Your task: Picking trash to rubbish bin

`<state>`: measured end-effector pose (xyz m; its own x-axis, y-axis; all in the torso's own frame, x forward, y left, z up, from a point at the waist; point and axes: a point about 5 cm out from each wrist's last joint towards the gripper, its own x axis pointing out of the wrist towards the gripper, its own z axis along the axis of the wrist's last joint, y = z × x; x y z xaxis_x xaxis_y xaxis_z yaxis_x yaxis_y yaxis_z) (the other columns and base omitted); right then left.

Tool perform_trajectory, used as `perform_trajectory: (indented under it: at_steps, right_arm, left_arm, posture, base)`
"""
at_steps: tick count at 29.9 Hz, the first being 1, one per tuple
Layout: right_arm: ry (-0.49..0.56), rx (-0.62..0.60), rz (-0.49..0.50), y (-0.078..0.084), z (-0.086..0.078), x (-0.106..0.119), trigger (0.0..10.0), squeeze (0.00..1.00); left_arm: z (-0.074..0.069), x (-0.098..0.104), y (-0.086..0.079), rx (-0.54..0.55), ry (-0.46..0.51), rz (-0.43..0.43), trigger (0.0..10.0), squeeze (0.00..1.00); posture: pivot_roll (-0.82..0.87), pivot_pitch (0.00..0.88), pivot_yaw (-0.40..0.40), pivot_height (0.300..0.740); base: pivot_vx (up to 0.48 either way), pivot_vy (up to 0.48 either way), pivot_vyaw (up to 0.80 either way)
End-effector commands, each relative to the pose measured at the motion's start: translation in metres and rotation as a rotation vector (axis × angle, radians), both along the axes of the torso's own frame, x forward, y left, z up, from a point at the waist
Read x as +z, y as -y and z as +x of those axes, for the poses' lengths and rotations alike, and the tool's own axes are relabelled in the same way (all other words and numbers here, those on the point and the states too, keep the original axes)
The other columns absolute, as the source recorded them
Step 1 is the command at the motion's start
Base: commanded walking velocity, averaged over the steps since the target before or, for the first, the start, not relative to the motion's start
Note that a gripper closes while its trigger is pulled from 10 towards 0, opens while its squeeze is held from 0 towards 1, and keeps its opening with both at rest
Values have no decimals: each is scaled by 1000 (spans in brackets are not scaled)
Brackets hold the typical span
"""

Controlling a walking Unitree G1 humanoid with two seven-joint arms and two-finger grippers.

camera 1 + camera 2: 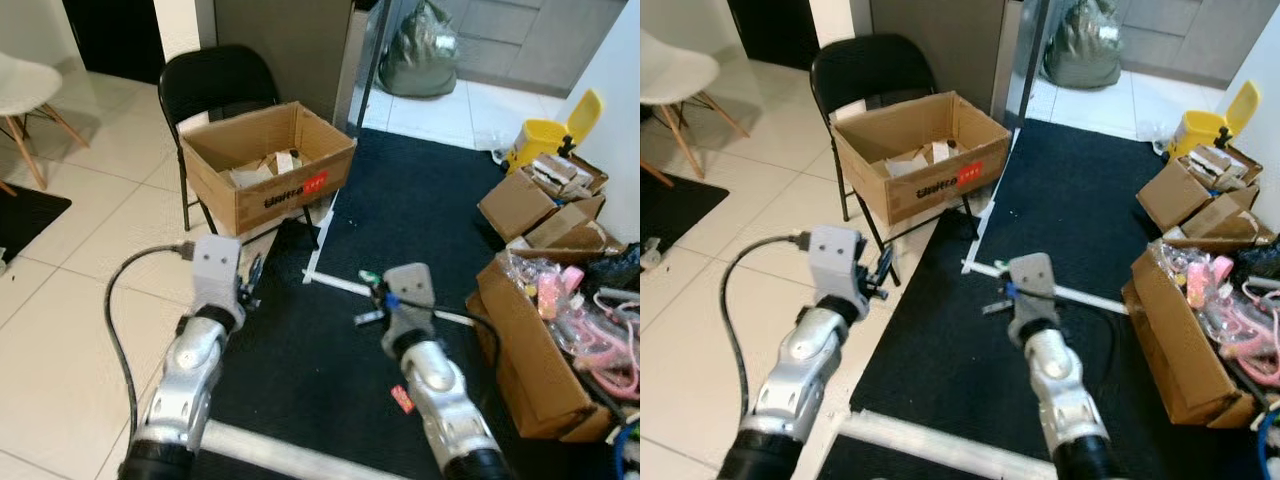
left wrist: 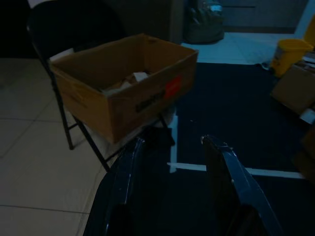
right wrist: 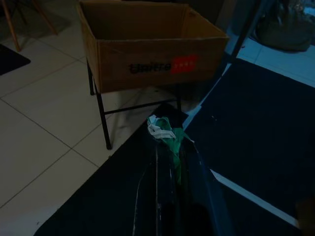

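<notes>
An open cardboard box (image 1: 282, 197) with scraps of paper inside stands on a black folding chair (image 1: 213, 78), ahead and to my left. My right gripper (image 3: 168, 143) hovers over the black mat, short of the box and to its right. It is shut on a crumpled green and white wrapper (image 3: 165, 130), which also shows at the fingertips (image 1: 370, 279). My left gripper (image 2: 173, 141) is open with nothing between its fingers, held low in front of the chair's legs, and appears too in the head view (image 1: 254, 274).
A black mat (image 1: 430, 220) crossed by a white strip (image 1: 340, 285) lies ahead. Cardboard boxes (image 1: 530, 205) and one full of pink clutter (image 1: 545, 345) line the right side, with a yellow bin (image 1: 545, 140) behind. A small red scrap (image 1: 402, 398) lies on the mat. A white chair (image 1: 22, 85) stands far left.
</notes>
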<state>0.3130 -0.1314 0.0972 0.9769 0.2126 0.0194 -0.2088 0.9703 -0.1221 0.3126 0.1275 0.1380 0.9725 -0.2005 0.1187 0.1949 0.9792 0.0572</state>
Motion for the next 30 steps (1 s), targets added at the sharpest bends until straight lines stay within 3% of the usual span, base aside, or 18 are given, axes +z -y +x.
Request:
perform_trajectory:
  at_steps: [1,8,30]
  right_arm:
    - [-30,-20,-7,6,-3,-7,10000,0]
    - [-33,-19,-3,6,-2,-7,10000,0]
    - [-25,-17,-18,7,-2,-7,10000,0]
  left_arm:
    - [-2,-4,2,-7,-17,13,10000,0]
    - [-2,-4,3,-9,-17,15,10000,0]
    - [-2,-4,2,-4,-20,12,10000,0]
  posture:
    - [-15,125,-34,740]
    - [-16,124,-34,740]
    - [-16,127,-39,740]
  base:
    - [322,0,0]
    - [321,0,-686]
    - [321,0,0]
